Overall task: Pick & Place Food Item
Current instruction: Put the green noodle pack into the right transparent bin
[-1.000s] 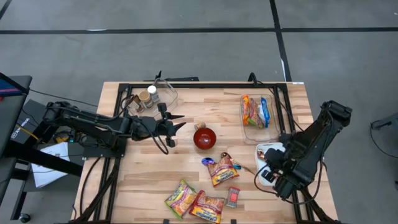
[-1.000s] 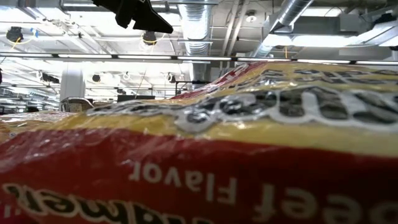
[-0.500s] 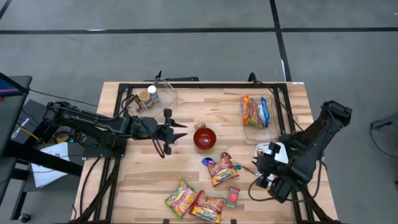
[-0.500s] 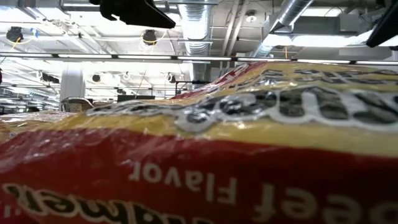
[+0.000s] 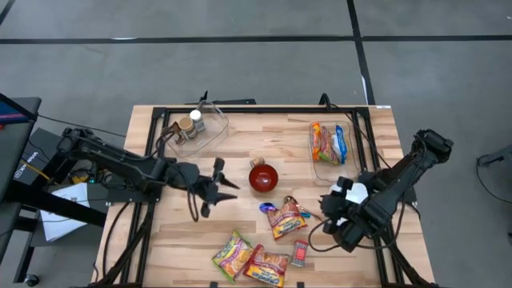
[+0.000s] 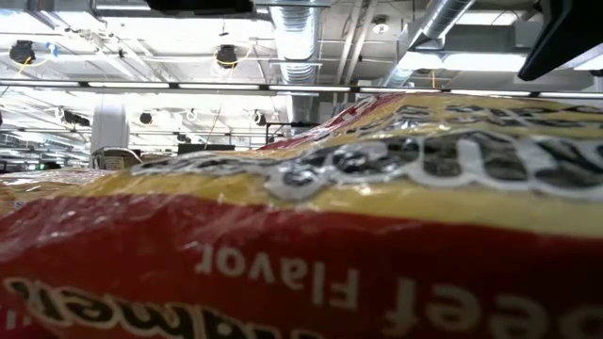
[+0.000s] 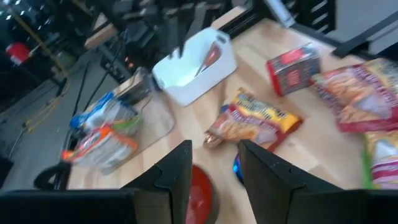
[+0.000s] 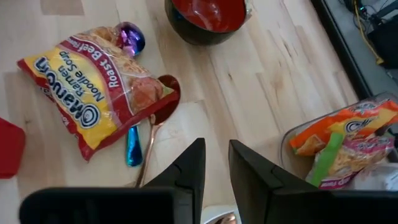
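From above, the left gripper (image 5: 218,192) hangs over the wooden tabletop (image 5: 264,140), just left of a red bowl (image 5: 263,178). Its fingers stand partly apart and hold nothing. The right gripper (image 5: 328,210) hovers near the right edge, beside a white bin (image 5: 346,192), its fingers close together and empty. A noodle packet (image 5: 285,218) lies in front of the bowl, and three more packets (image 5: 252,260) lie near the front edge. A clear tub (image 5: 331,144) at the back right holds packets; another clear tub (image 5: 198,126) at the back left holds jars.

At table height, a red and yellow packet (image 6: 301,235) fills about the lower two thirds of the picture.

The left wrist view shows the white bin (image 7: 196,68), a noodle packet (image 7: 255,121) and the bowl's rim (image 7: 200,193) between its parted fingers (image 7: 171,180).

The right wrist view shows a noodle packet (image 8: 96,87) lying over a spoon (image 8: 155,134), the bowl (image 8: 205,18) beyond, and narrowly spaced fingers (image 8: 189,168).
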Motion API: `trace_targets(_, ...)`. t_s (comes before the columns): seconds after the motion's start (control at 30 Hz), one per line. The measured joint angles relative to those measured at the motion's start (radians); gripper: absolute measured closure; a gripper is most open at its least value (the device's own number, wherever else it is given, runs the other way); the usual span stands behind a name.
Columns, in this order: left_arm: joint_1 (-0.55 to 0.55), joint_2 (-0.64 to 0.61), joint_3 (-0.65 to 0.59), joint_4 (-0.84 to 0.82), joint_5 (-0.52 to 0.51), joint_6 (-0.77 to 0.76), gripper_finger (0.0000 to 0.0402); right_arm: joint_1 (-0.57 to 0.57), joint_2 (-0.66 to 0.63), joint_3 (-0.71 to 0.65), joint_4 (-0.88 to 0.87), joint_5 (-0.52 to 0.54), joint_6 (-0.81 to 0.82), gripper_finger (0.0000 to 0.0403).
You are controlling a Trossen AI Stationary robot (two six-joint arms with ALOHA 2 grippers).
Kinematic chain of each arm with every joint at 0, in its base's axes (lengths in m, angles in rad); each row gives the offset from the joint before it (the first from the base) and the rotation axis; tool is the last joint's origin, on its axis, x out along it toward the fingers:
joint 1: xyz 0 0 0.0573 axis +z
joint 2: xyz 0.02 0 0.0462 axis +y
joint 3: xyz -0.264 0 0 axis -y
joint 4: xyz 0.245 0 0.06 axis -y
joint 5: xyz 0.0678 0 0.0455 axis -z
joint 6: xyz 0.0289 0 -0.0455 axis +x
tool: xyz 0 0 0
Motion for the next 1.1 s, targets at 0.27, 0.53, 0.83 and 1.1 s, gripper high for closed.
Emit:
trace_targets(0.27, -0.085, 0.067, 0.000, 0.095, -0.001, 0.023, 0.0274, -0.042, 0.000, 0.000, 0.001, 0.007, -0.085, 0.0339)
trace_targets(0.53, -0.093, 0.159, 0.000, 0.112, -0.001, -0.084, 0.0262, -0.067, 0.000, 0.000, 0.001, 0.024, -0.133, 0.0339)
trace_targets(0.83, -0.207, 0.188, 0.000, -0.060, 0.000, -0.524, 0.0237, -0.069, 0.000, 0.000, 0.001, 0.023, -0.133, 0.0339)
trace_targets(1.1, -0.447, 0.295, -0.045, -0.055, -0.033, -0.682, 0.0251, -0.050, 0.000, 0.000, 0.001, 0.021, -0.117, 0.0339)
